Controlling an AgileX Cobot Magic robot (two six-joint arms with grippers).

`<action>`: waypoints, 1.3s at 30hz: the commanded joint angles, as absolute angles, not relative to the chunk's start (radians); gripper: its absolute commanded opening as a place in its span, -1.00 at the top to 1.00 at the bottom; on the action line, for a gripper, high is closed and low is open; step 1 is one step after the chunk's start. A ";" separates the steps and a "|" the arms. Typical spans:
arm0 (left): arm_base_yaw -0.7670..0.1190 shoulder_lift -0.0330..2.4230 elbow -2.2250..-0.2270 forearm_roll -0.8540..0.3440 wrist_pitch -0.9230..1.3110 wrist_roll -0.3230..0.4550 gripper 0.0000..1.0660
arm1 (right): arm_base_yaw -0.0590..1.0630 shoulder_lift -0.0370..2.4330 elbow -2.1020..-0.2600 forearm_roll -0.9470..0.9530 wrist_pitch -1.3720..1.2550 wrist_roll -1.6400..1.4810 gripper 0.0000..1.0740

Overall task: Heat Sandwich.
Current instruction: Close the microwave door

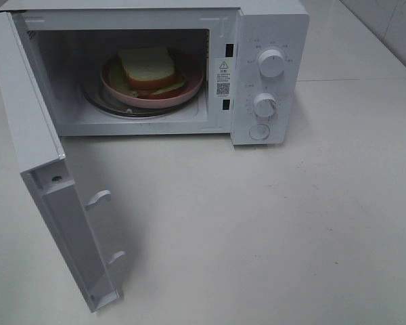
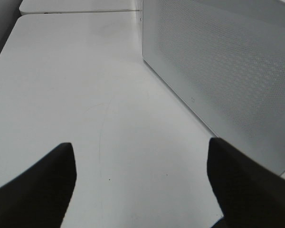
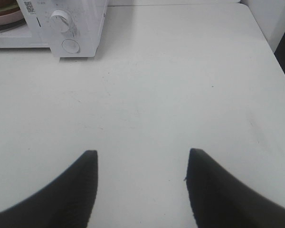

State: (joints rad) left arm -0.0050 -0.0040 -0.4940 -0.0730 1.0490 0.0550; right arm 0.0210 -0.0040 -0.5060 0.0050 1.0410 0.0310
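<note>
The sandwich, white bread with a pale filling, lies on a pink plate on the glass turntable inside the white microwave. The microwave door stands wide open, swung out toward the front left. Neither arm shows in the exterior high view. In the left wrist view my left gripper is open and empty over the bare table, beside the outer face of the door. In the right wrist view my right gripper is open and empty, well back from the microwave's control panel.
The microwave has two white knobs and a round button on its right panel. The white table runs to an edge at the right. A second table top abuts behind.
</note>
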 commanded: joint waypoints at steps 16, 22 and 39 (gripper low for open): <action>-0.008 -0.021 -0.492 -0.076 1.037 0.055 -0.33 | 0.015 -0.030 -0.507 0.010 1.033 0.137 -0.03; -0.008 -0.021 -0.492 -0.076 1.037 0.055 -0.33 | 0.015 -0.030 -0.507 0.010 1.033 0.137 -0.03; -0.008 -0.021 -0.492 -0.076 1.037 0.055 -0.33 | 0.015 -0.030 -0.507 0.010 1.033 0.137 -0.03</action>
